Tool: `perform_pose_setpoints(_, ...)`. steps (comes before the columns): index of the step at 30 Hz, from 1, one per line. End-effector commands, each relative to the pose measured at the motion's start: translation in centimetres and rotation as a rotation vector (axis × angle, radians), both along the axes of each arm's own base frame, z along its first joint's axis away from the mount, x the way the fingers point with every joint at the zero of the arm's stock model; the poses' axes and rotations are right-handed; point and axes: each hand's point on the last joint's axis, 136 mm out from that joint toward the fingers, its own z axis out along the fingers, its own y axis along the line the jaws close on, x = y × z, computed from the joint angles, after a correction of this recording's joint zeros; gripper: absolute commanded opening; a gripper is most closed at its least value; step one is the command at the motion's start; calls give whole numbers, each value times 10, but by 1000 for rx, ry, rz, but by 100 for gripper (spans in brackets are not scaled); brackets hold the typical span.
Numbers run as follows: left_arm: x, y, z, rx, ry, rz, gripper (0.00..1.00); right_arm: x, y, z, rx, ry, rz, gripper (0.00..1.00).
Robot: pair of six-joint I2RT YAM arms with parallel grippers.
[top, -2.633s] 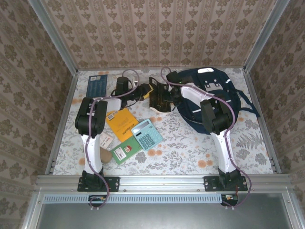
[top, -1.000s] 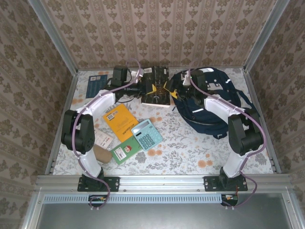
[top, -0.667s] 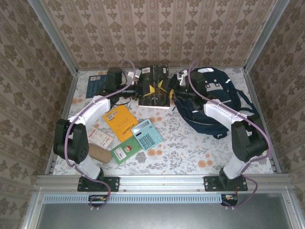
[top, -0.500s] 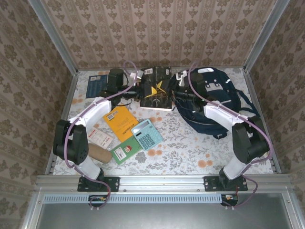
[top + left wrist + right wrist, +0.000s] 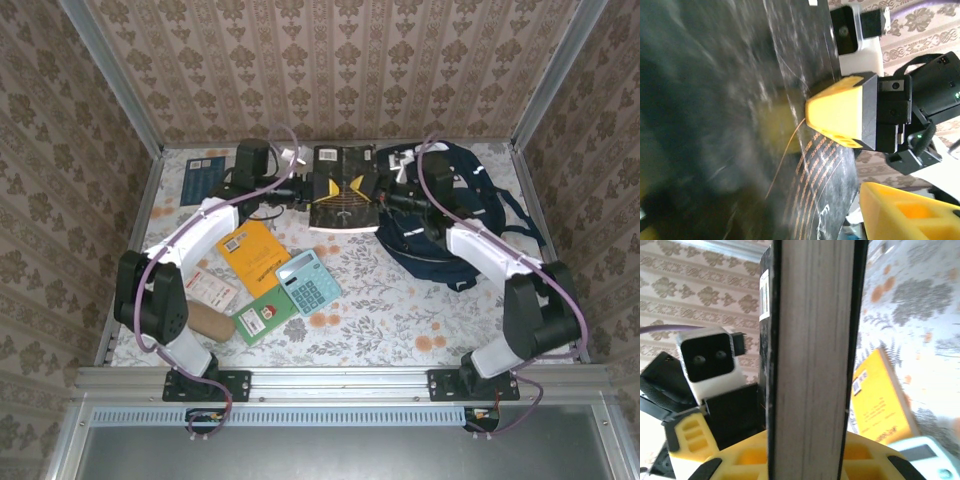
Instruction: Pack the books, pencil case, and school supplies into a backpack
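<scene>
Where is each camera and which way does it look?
Top camera: high behind the arms, looking down at the table; both arms, left claw and right claw show.
Left wrist: on the left arm, facing right across the black book; own yellow finger shows.
Right wrist: on the right arm, facing left along the book's page edge; own yellow fingers show.
Shared: both wrist views see the black book and the other claw.

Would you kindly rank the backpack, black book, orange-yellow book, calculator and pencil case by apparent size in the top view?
1. backpack
2. black book, held up nearer the camera
3. orange-yellow book
4. calculator
5. pencil case
</scene>
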Motion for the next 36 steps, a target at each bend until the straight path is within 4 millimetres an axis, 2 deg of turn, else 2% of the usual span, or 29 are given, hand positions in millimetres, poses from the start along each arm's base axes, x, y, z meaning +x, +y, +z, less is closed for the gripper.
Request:
perform_pose_setpoints(1, 2, -7, 2, 78, -93, 5, 65, -10, -41, 9, -120, -53, -150, 0)
perform_pose_setpoints(7, 15, -24, -28, 236, -132, 53, 66, -36, -129, -3, -339, 11, -473, 0)
perform_pose_setpoints(11, 29, -44, -61, 360, -117, 97, 65, -69, -188, -3, -452, 50, -703, 0)
perform_pose_setpoints(14, 37, -65, -86, 434, -103, 96, 64, -87, -212, 5, -501, 1, -801, 0)
perform_pose_setpoints(18, 50, -99, -113, 486, -125, 84, 61, -101, -222, 2, -542, 30, -803, 0)
perform_pose_setpoints(25, 79, -154, -141, 400, -69, 92, 57, -111, -222, 4, -552, 20, -788, 0)
perform_pose_setpoints(33, 119, -192, -149, 295, -22, 209, 55, -113, -215, -4, -539, 41, -747, 0)
perform_pose_setpoints(36, 129, -193, -169, 367, -14, 273, 53, -112, -213, -6, -539, 46, -738, 0)
